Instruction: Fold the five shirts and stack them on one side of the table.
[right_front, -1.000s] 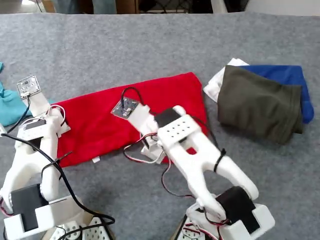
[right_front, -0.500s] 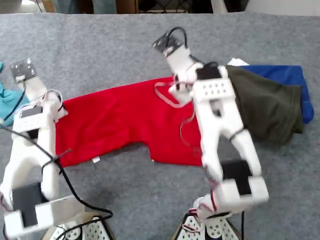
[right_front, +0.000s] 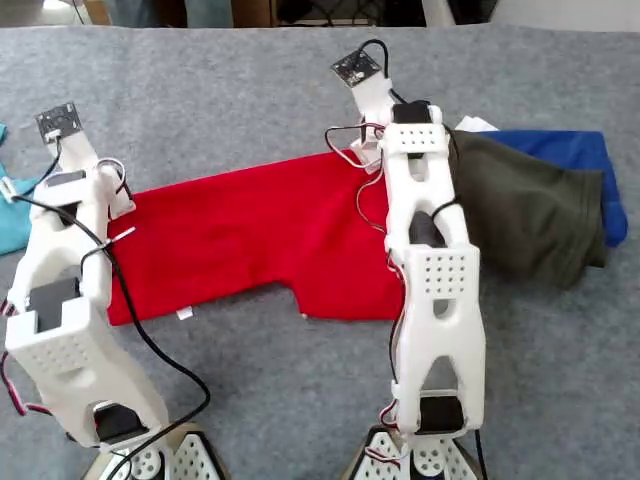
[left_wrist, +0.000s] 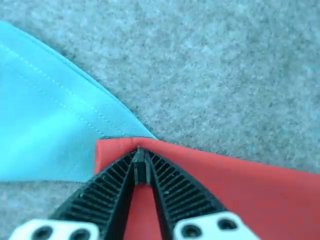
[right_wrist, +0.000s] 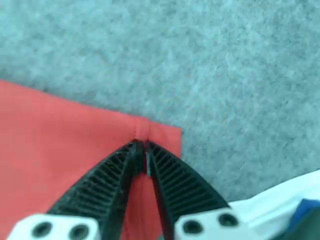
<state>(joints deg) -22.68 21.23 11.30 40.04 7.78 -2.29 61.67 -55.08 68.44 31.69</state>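
The red shirt (right_front: 260, 235) lies spread across the middle of the grey table. My left gripper (left_wrist: 141, 165) is shut on the shirt's far left corner (left_wrist: 120, 146), right beside the teal shirt (left_wrist: 45, 125). My right gripper (right_wrist: 141, 150) is shut on the red shirt's far right corner (right_wrist: 155, 131). In the high view the left arm (right_front: 70, 210) stands at the shirt's left end and the right arm (right_front: 415, 190) at its right end. A folded stack at the right holds an olive shirt (right_front: 520, 205) over a blue shirt (right_front: 580, 150) and a white shirt (right_front: 432, 165).
The teal shirt (right_front: 12, 215) lies at the table's left edge. Grey felt (right_front: 200, 90) covers the table, with open room along the far side and in front of the red shirt.
The right arm swung from over the red shirt's middle to its far right corner. The left arm stayed at the far left corner. The shirt kept nearly the same shape.
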